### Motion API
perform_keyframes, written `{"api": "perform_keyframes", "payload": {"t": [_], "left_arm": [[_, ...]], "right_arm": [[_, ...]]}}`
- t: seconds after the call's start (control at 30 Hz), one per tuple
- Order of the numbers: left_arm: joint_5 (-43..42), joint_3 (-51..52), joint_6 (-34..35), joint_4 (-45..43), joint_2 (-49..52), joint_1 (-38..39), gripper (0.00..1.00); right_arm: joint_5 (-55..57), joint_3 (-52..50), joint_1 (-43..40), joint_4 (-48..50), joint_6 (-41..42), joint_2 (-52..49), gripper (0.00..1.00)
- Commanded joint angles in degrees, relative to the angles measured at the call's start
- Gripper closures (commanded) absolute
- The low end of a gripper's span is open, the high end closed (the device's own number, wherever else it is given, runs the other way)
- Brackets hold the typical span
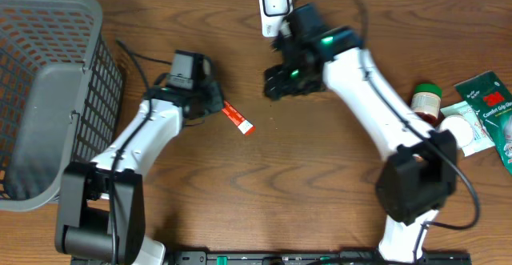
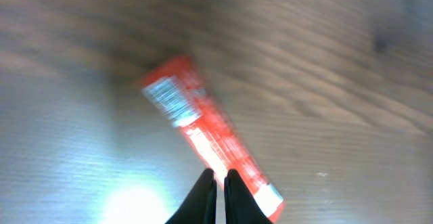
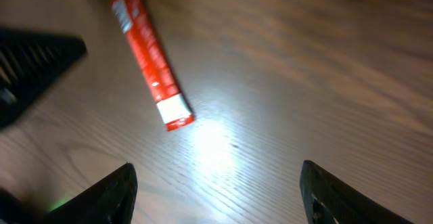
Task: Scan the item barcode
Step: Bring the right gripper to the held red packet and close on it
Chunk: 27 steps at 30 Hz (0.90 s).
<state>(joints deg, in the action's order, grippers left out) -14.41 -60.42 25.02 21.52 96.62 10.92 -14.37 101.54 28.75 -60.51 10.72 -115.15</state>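
Because the left arm's wrist covers its own fingers in the overhead view, the left gripper (image 1: pixel 216 105) shows only as a dark block there, and its jaws cannot be read. The red tube (image 1: pixel 238 118) lies on the wooden table (image 1: pixel 320 185) just beside it, with its long axis slanting from upper left at the gripper to lower right. The right gripper (image 1: pixel 278 82) hangs near the white scanner (image 1: pixel 274 2), and its fingers are lost in dark housing. A mesh basket (image 1: pixel 48 97) is cut off at the left edge, and packets (image 1: pixel 484 105) at the right. In the left wrist view, which is blurred, the tube runs from a barcoded end (image 2: pixel 169 97) at upper left to a white-banded end at lower right. The closed fingertips (image 2: pixel 204 195) sit together over its lower part, and whether they pinch it is unclear. In the right wrist view, the fingers (image 3: pixel 122 190) stand wide apart with only bare wood between them. The tube lies well ahead, pointing from upper left to lower right, and a blurred dark shape (image 3: pixel 34 61) is cut off at the left edge.
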Motion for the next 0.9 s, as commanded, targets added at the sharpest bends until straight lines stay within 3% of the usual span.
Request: {"api": "perform_keyframes", "payload": {"t": [0.0, 0.27, 0.5, 0.67, 0.87], "left_arm": [[1.60, 0.20, 0.33, 2.38, 0.22, -3.19, 0.91], [-1.07, 0.20, -2.49, 6.47, 0.22, -8.61, 0.86], [-1.64, 0.20, -4.17, 8.66, 0.22, -11.04, 0.84], [-1.62, 0.20, -5.29, 10.47, 0.22, -11.69, 0.83], [-1.60, 0.20, -6.80, 11.43, 0.24, -12.02, 0.78]], "right_arm": [[4.83, 0.66, 4.37, 1.18, -1.66, -3.65, 0.28], [21.90, 0.66, 11.82, 6.73, -1.97, -11.02, 0.27], [22.45, 0.66, 14.67, 9.60, -3.10, -14.78, 0.28], [22.27, 0.66, 15.19, 8.90, -3.08, -16.37, 0.39], [20.94, 0.66, 15.21, 9.31, -3.10, -19.02, 0.43]]}}
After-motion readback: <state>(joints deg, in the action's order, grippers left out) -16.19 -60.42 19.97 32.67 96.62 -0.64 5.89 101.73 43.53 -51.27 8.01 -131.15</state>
